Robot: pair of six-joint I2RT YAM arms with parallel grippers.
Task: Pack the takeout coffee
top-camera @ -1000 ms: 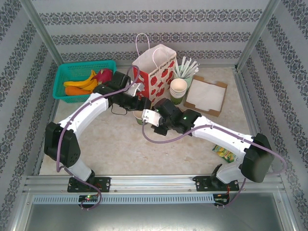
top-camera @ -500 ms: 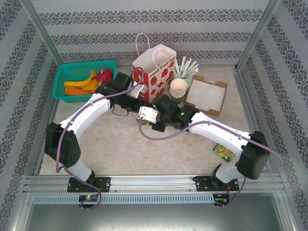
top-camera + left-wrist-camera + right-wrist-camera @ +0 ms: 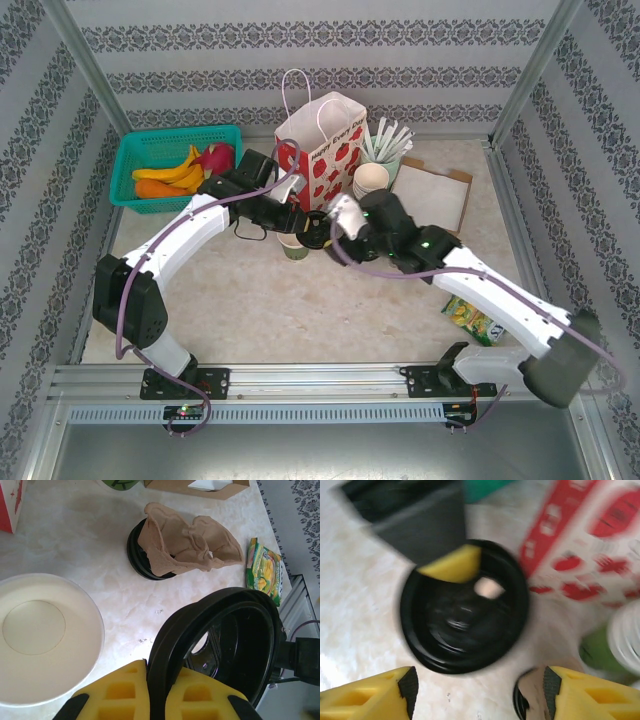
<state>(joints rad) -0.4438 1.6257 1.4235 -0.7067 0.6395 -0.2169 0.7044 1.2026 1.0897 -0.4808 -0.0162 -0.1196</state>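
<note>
Black lid (image 3: 235, 630) is being pinched by the left gripper (image 3: 156, 682) in left wrist view; right wrist is showing right gripper (image 3: 477, 690) spread apart.

The black lid (image 3: 220, 645) pinched in my left jaws is hard plastic, smooth, with a dull sheen along its rim. My pads (image 3: 125, 692) on it are yellow and matt, foam-like, with moulded recesses. At lower left of the left wrist view, the paper cup (image 3: 40, 630) shows a cream, smooth, matt inside. The bench (image 3: 100, 535) looks like pale marbled stone, faintly glossy. At upper centre a moulded cup carrier of rough brown pulp lies on ribbed black plastic lids (image 3: 136, 555), and at right the snack packet (image 3: 265, 570) is shiny film. From above, the basket (image 3: 180, 131) is green plastic mesh, the bag (image 3: 335, 140) printed paper, the frame rail (image 3: 320, 378) dull metal.
</note>
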